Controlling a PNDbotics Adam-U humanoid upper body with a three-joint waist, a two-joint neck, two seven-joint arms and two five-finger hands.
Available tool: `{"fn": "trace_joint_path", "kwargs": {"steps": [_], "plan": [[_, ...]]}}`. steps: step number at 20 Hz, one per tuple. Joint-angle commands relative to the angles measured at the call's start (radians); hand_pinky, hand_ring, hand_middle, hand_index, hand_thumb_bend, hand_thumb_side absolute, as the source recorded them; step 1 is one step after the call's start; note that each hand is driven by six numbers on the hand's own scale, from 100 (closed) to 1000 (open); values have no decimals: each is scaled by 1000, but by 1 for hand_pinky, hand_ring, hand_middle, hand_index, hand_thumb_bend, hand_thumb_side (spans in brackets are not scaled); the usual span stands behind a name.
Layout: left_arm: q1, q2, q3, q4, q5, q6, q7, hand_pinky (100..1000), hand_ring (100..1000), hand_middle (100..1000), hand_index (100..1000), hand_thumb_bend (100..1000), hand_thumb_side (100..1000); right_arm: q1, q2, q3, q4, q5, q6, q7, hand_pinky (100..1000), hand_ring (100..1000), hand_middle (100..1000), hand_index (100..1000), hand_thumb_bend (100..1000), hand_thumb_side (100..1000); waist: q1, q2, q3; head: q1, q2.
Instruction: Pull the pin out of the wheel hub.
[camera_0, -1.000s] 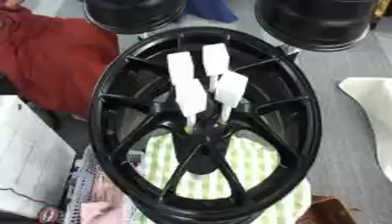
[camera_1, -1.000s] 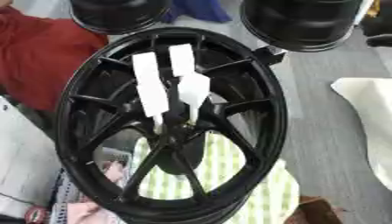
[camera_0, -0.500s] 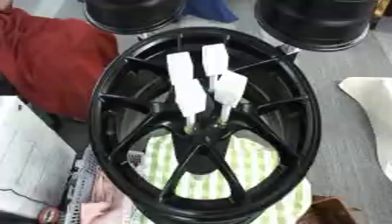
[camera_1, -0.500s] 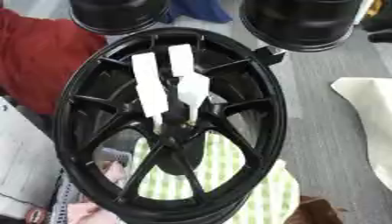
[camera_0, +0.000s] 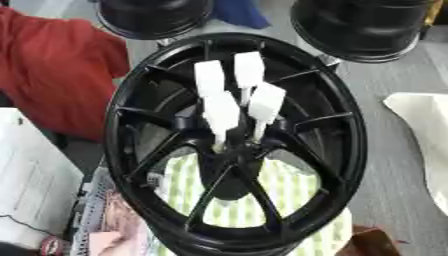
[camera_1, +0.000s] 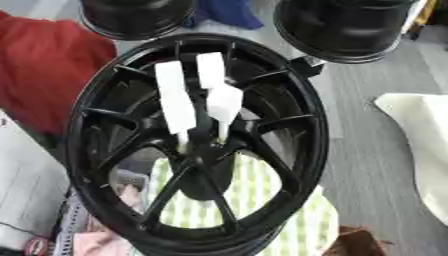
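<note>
Only white pins (camera_0: 221, 112) upright, wheel hub (camera_0: 229, 150)

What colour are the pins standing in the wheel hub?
White. The pins stand out against the black wheel, clearest in the left eye view.

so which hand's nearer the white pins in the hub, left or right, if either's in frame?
Cannot tell: neither the left nor the right hand shows in either eye view. The white pins stand upright in the wheel hub, with nothing touching them.
</note>
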Motion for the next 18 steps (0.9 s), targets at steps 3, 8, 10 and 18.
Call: {"fn": "trace_joint_path", "kwargs": {"steps": [3,8,10,18], "plan": [[-12,38,-2,-14,-8,4,-7,864,797,682,816,303,517,-88,-80,63,-12,84,-90,219,788,769,696,792,100,433,-11,-21,11,-12,3],[-15,42,-8,-15,-8,7,-13,864,797,683,817,302,518,-171,-71,136,-12,111,-188,468,801,781,718,797,100,387,-19,-18,22,-22,-3],[-16,43,-9,-16,-8,8,-14,864,797,683,817,301,519,-206,-62,159,-12,102,-203,551,805,784,725,801,100,380,-21,-17,24,-25,-3],[-22,44,-17,-16,-7,12,-23,864,797,682,817,299,521,-286,-39,333,-12,130,-217,598,811,786,740,810,100,376,-27,-12,33,-38,-5]]}}
